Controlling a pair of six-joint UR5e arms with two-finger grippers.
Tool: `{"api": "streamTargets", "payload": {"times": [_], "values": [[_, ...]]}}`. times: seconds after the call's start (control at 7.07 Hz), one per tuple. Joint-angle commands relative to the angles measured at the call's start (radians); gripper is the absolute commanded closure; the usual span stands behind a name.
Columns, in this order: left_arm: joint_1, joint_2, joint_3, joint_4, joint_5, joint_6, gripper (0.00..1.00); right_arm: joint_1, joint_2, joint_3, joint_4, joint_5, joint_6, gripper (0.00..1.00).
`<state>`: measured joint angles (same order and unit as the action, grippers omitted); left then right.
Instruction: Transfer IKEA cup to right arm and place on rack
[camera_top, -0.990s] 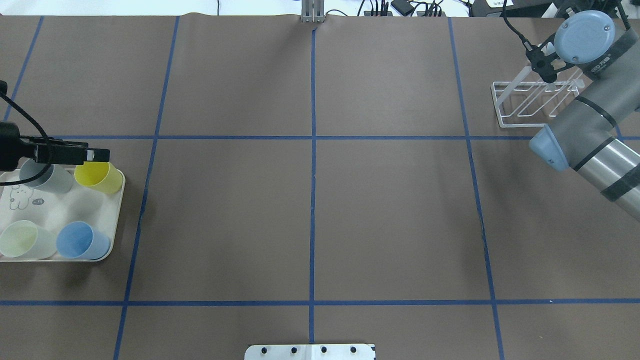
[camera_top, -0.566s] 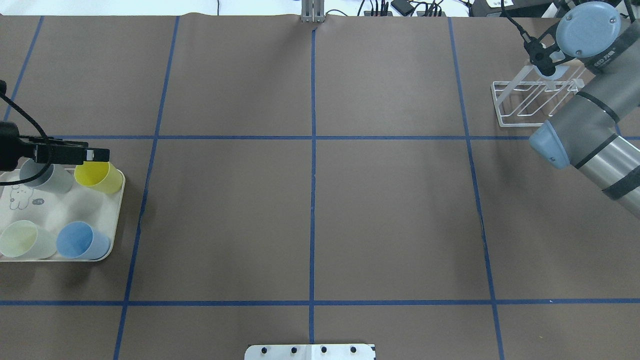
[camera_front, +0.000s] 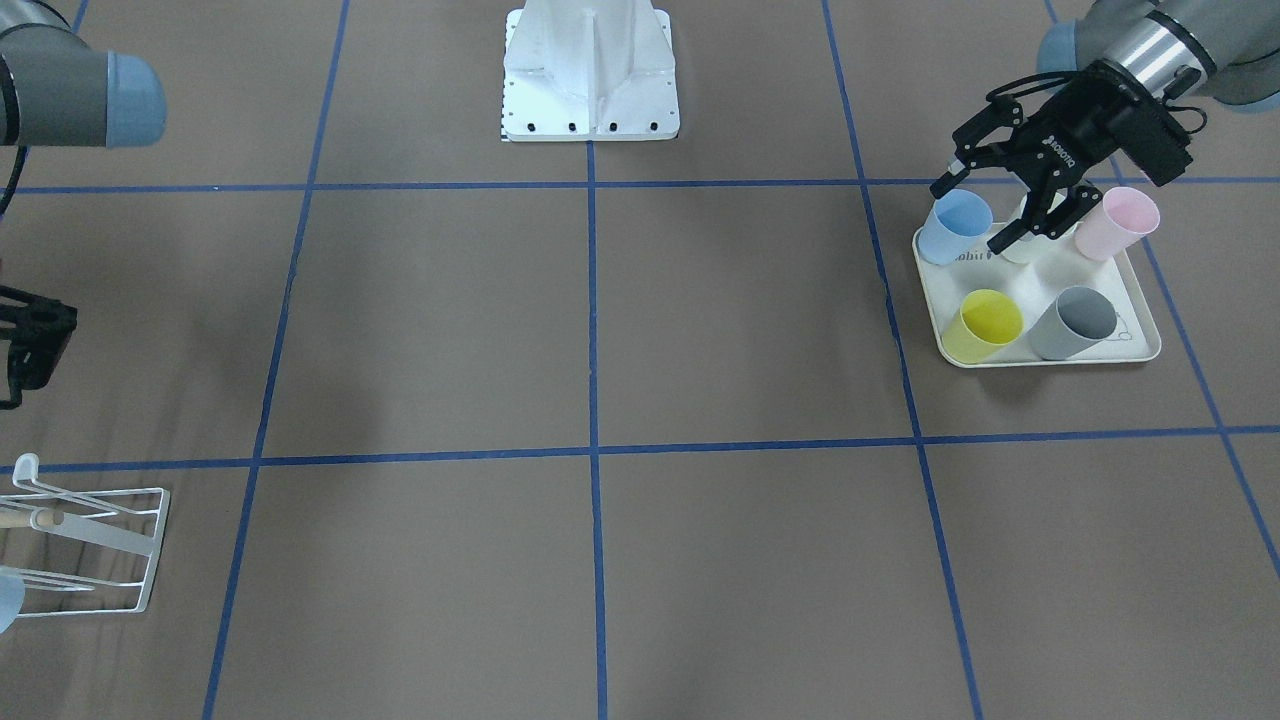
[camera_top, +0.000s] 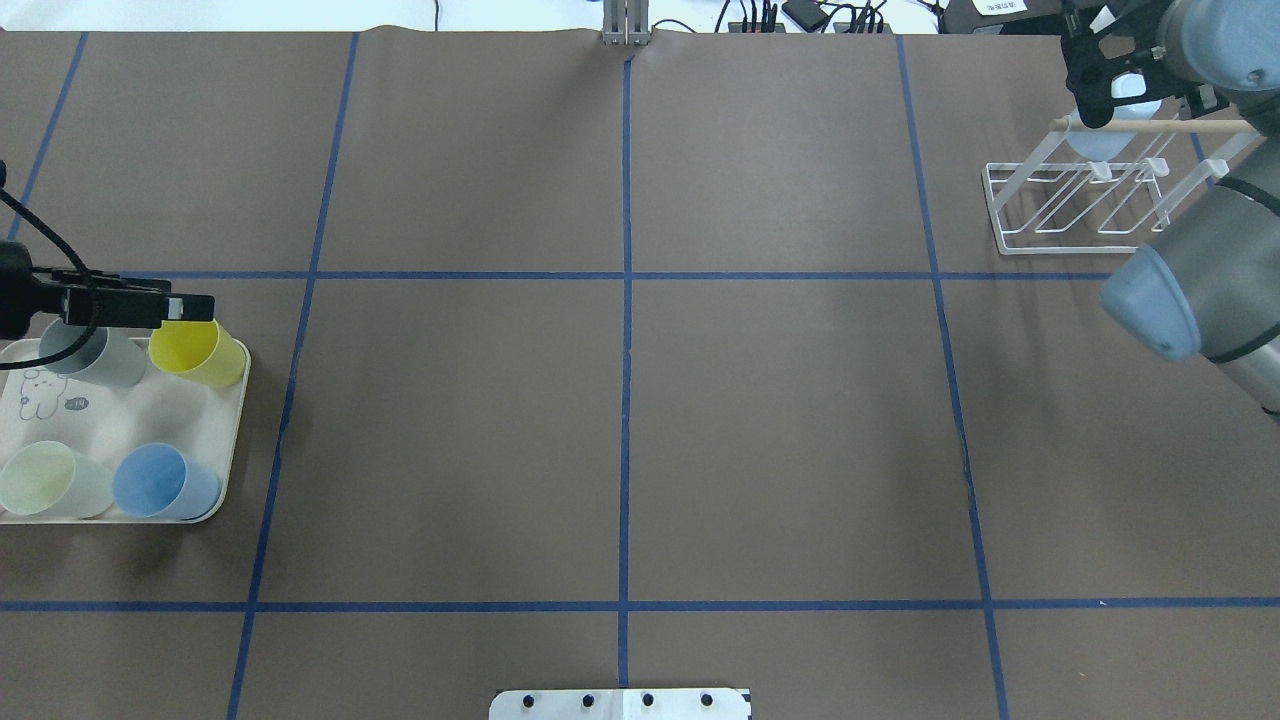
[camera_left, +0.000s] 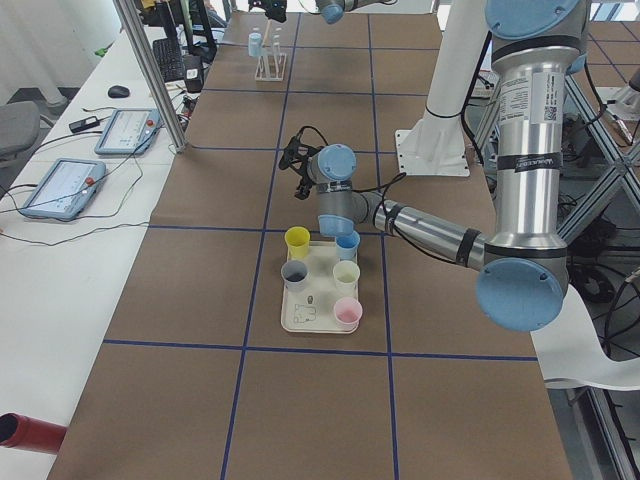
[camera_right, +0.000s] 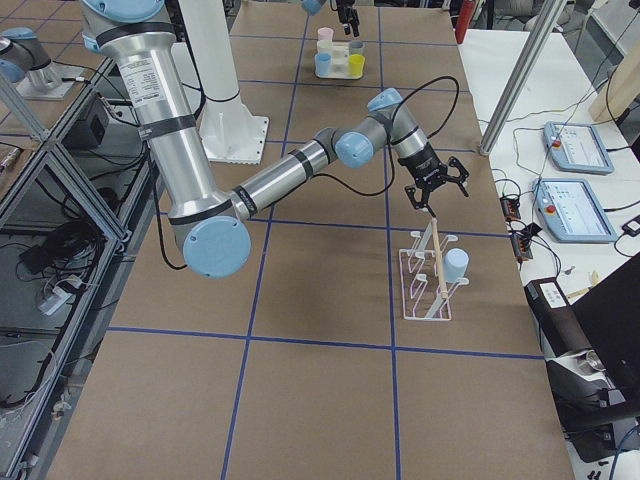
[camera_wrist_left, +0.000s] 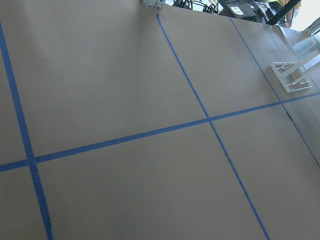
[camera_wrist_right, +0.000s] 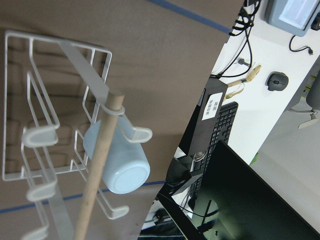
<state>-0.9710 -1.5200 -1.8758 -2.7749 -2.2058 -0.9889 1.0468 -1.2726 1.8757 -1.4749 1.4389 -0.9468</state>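
In the last second the right arm (camera_top: 1205, 265) has swung back off the rack (camera_top: 1040, 215). The wooden dowel (camera_top: 1160, 127) it was covering is now in plain sight. The left side has hardly budged.

The light-blue cup (camera_wrist_right: 118, 161) is already hanging on the rack, mouth down over a prong and base pointing up and out, right beside the dowel. That's at the far right corner of the worktop (camera_top: 620, 430). The right gripper (camera_right: 437, 188) has its jaws spread wide with nothing between them, and it sits up above the rack, clear of the cup.

My take is that this is the back-out bit of the placing step. I'd keep the jaws wide and pull up and away rather than sideways. The dowel and the upper prongs are close, and a wire rack that light would probably slide or tip at the slightest nudge. No rush either, since the cup looks seated.

Over at the left end of the worktop, the left gripper (camera_front: 985, 215) hovers with its jaws apart above the cream tray (camera_front: 1050, 358) of spare cups (camera_front: 985, 322). Honestly can't tell which one it's lined up on.
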Motion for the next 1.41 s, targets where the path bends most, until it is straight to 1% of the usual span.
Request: {"api": "streamTargets", "payload": {"times": [0.0, 0.14, 0.28, 0.42, 0.57, 0.71, 0.85, 0.99, 1.13, 1.27], "values": [[-0.079, 0.070, 0.006, 0.006, 0.001, 0.243, 0.00, -0.002, -0.062, 0.146, -0.013, 0.165, 0.336, 0.00], [-0.125, 0.104, 0.006, 0.003, 0.003, 0.360, 0.00, -0.002, -0.068, 0.190, -0.005, 0.254, 0.528, 0.00], [-0.133, 0.151, 0.001, -0.002, 0.050, 0.416, 0.00, -0.010, -0.068, 0.238, -0.004, 0.367, 0.769, 0.00], [-0.124, 0.167, -0.006, -0.009, 0.081, 0.398, 0.00, -0.045, -0.059, 0.268, -0.001, 0.436, 0.992, 0.00], [-0.123, 0.169, -0.002, -0.009, 0.078, 0.404, 0.00, -0.118, -0.022, 0.284, -0.005, 0.436, 1.122, 0.00], [-0.123, 0.204, 0.026, -0.009, 0.104, 0.417, 0.00, -0.167, 0.010, 0.287, -0.007, 0.439, 1.188, 0.00], [-0.114, 0.213, 0.071, -0.014, 0.242, 0.447, 0.00, -0.207, 0.036, 0.287, -0.007, 0.436, 1.236, 0.00], [-0.110, 0.210, 0.133, -0.040, 0.288, 0.520, 0.00, -0.229, 0.044, 0.287, -0.007, 0.433, 1.240, 0.00], [-0.106, 0.198, 0.173, -0.042, 0.293, 0.524, 0.00, -0.238, 0.044, 0.287, -0.007, 0.433, 1.240, 0.00], [-0.080, 0.160, 0.231, -0.042, 0.296, 0.523, 0.00, -0.240, 0.042, 0.287, -0.007, 0.433, 1.240, 0.00]]}}
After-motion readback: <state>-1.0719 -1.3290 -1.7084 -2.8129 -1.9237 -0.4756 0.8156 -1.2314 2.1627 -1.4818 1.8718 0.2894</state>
